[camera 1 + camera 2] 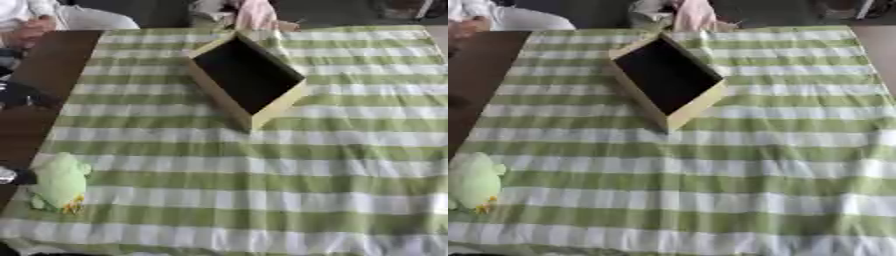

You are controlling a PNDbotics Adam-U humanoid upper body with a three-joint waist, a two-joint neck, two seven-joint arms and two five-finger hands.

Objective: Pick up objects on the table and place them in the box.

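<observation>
A light wooden box (282, 102) with a dark inside stands turned cornerwise on the green and white striped cloth (262, 185), at the far middle of the table. Nothing can be made out inside it. A pale green plush toy (60, 182) with a small yellow and orange detail at its lower end lies at the cloth's near left edge. A black shape with a grey patch (24, 95) reaches in from the left edge over the bare wood; it looks like part of my left arm, well behind the toy. My right hand shows in neither view.
Dark brown bare table (39, 65) runs along the left of the cloth. A small white and black thing (5, 175) sits at the left edge beside the toy. People sit at the far edge, with a pink cloth (254, 14) behind the box.
</observation>
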